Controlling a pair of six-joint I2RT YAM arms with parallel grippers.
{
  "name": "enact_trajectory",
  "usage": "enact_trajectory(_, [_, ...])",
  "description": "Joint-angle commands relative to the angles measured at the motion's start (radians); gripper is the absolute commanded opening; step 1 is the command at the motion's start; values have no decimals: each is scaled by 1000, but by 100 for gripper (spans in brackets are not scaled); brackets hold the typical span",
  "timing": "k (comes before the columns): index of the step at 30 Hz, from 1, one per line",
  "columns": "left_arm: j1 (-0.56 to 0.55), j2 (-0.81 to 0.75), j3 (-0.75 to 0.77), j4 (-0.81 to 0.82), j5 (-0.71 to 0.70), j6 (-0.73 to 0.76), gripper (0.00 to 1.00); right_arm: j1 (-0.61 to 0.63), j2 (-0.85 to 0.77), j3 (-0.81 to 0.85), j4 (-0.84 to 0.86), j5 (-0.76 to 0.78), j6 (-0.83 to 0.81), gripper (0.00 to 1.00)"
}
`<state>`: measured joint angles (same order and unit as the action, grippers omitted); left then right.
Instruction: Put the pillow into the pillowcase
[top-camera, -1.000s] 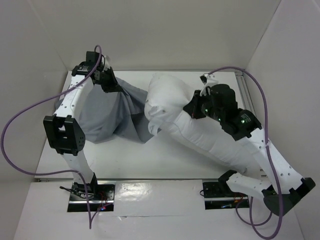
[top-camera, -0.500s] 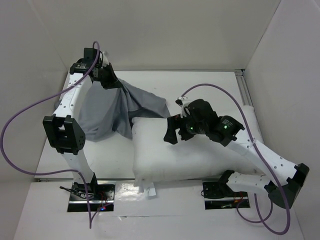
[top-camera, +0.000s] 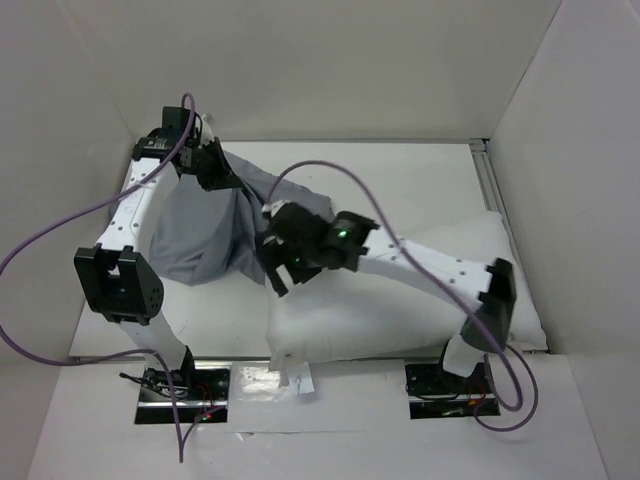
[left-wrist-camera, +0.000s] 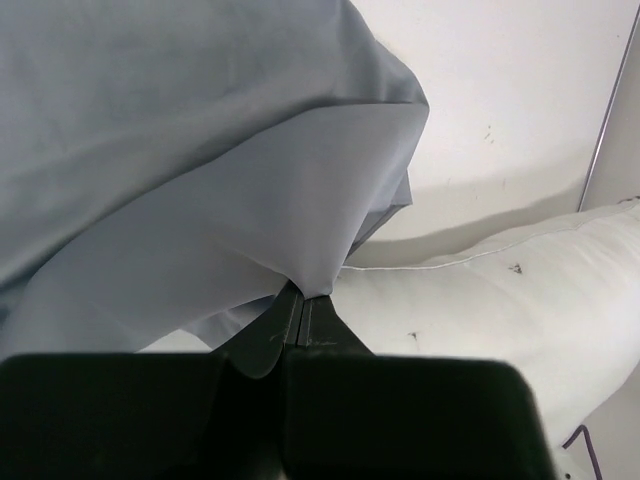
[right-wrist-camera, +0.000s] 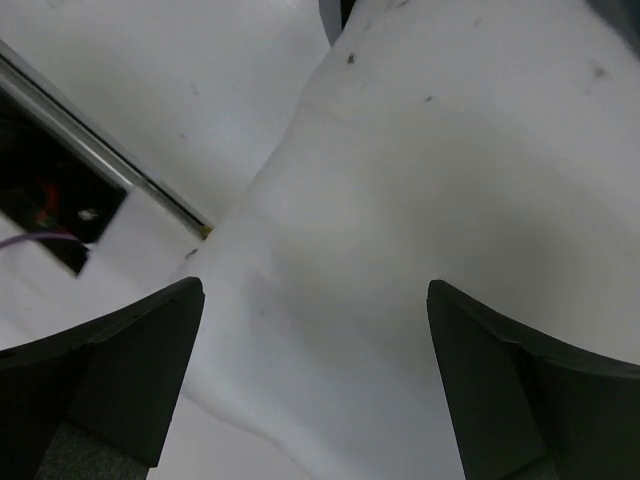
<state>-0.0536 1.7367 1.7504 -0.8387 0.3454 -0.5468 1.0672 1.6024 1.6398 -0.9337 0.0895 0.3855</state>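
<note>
Insertion has not begun. Pillow (top-camera: 400, 310) lies flat along the near right part of the worktop (top-camera: 420, 180), wholly outside the pillowcase (top-camera: 200, 235). Its left end is just beside the grey cloth's hanging flap; whether the two touch I cannot tell. Left fingers (left-wrist-camera: 303, 320) are pinched fully together on an edge of the pillowcase and hold it lifted at the far left, so the cloth drapes in folds down to the worktop. No open mouth shows in any view; the sack looks collapsed. Right fingers (right-wrist-camera: 120, 380) stand spread wide above the pillow's left end, holding nothing, with white fabric between and below them. Done, by my reading: the pillowcase is gripped and raised, and the pillow lies close by. Left to do: grip the pillow, open the sack's mouth, feed the pillow in and draw the cloth over its length.
</note>
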Motion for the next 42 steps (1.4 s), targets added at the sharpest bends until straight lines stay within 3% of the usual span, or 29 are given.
enact_trajectory(1, [3, -80, -29, 6, 4, 27, 0, 71, 130, 55, -154, 148, 24, 100])
enact_trajectory(4, [12, -115, -61, 6, -8, 36, 0, 71, 194, 46, -142, 167, 36, 99])
enact_trajectory(5, [12, -124, -61, 6, -8, 36, 0, 71, 220, 37, -133, 167, 36, 89])
enact_trajectory(6, [12, -124, -77, 6, -8, 36, 0, 60, 220, 16, -117, 167, 36, 43])
enact_trajectory(8, [12, -138, -77, 6, 1, 36, 0, 51, 229, -8, -91, 142, 7, 2])
enact_trajectory(12, [12, -158, -77, 6, 21, 56, 0, 31, 192, -8, -91, 145, 7, 0])
enact_trajectory(21, [-18, -287, -199, -13, 66, 77, 0, -114, 117, 25, -1, -13, -2, 0])
enact_trajectory(28, [-49, -356, -261, -13, 107, 88, 0, -181, 175, 70, 59, -89, -36, 0])
enact_trajectory(34, [-69, -396, -292, -52, 92, 113, 0, -237, 209, 182, 78, -19, -11, 0])
enact_trajectory(42, [-106, -416, -396, -83, 84, 150, 0, -296, 228, 202, 207, 69, 161, 0])
